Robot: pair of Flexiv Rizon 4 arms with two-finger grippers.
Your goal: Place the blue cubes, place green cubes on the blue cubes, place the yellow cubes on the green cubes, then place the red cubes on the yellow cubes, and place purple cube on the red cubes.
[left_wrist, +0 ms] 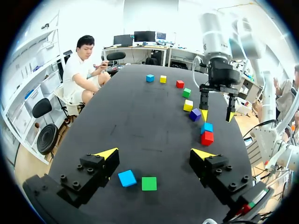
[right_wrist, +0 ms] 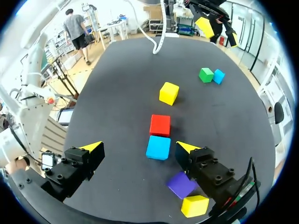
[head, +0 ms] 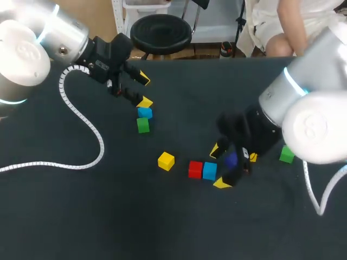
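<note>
My left gripper (head: 142, 90) (left_wrist: 154, 154) hangs open above a blue cube (head: 145, 112) (left_wrist: 127, 178) and a green cube (head: 142, 125) (left_wrist: 149, 183), which lie side by side on the black table. My right gripper (head: 219, 167) (right_wrist: 139, 146) is open too, just above a second blue cube (head: 209, 170) (right_wrist: 158, 147) that touches a red cube (head: 195, 169) (right_wrist: 160, 124). That blue cube lies near one finger, untouched. A purple cube (head: 231, 159) (right_wrist: 181, 185) sits under the right wrist, beside a yellow cube (right_wrist: 195, 206). Another yellow cube (head: 166, 161) (right_wrist: 168, 93) lies apart.
A second green cube (head: 287, 155) (left_wrist: 186, 92) lies by my right arm. Further blue (left_wrist: 150, 78), yellow (left_wrist: 163, 79) and red (left_wrist: 180, 84) cubes sit at the table's far right end. A white coiled cable (head: 81, 116) trails across the left side.
</note>
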